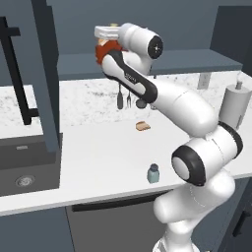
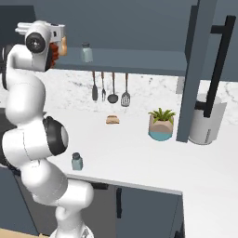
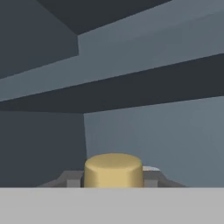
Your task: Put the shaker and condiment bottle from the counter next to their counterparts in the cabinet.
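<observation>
While the hand (image 3: 113, 186) is clenched on the condiment bottle (image 1: 102, 51), whose tan cap sits between its fingers, the bottle is raised at the cabinet (image 2: 135, 60) shelf's level. One shaker (image 2: 86, 52) stands on that shelf, and the other shaker (image 1: 153, 173) stands on the counter (image 1: 98, 162) near its front edge.

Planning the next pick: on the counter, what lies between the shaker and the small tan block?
Nothing: bare white counter separates the shaker from the tan block, in both base views.
</observation>
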### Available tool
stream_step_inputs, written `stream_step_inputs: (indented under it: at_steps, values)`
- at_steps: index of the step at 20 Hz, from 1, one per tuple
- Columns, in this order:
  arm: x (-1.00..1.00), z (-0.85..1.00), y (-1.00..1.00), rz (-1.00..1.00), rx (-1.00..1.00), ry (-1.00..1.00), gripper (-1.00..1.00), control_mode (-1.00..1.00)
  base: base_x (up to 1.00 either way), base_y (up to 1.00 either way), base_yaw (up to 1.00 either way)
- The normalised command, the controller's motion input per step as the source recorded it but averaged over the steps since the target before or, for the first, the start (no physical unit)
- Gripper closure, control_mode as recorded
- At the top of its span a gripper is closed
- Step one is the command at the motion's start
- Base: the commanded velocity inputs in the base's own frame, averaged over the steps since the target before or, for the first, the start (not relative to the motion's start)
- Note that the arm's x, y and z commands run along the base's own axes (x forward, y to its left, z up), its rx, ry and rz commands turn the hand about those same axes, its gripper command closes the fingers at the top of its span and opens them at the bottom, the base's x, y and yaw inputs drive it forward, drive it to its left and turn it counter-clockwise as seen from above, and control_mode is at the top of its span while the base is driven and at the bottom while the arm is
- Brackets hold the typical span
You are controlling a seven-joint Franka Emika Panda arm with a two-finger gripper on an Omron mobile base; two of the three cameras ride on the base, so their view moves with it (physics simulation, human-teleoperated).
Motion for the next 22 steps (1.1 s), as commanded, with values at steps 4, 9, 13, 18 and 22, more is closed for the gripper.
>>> stream_step_inputs:
  at_steps: [4, 9, 13, 18, 22]
  values:
    - [0.54, 0.0, 0.2, 0.0, 0.0, 0.0, 1.0, -1.0, 0.0, 0.0, 0.0]
    - [0.43, 0.01, 0.14, 0.0, 0.0, 0.0, 1.0, -1.0, 0.0, 0.0, 0.0]
    - [0.35, 0.0, 0.15, 0.0, 0.0, 0.0, 1.0, -1.0, 0.0, 0.0, 0.0]
    - [0.28, 0.0, 0.13, 0.0, 0.0, 0.0, 1.0, -1.0, 0.0, 0.0, 0.0]
    - [0.33, 0.0, 0.14, 0.0, 0.0, 0.0, 1.0, -1.0, 0.0, 0.0, 0.0]
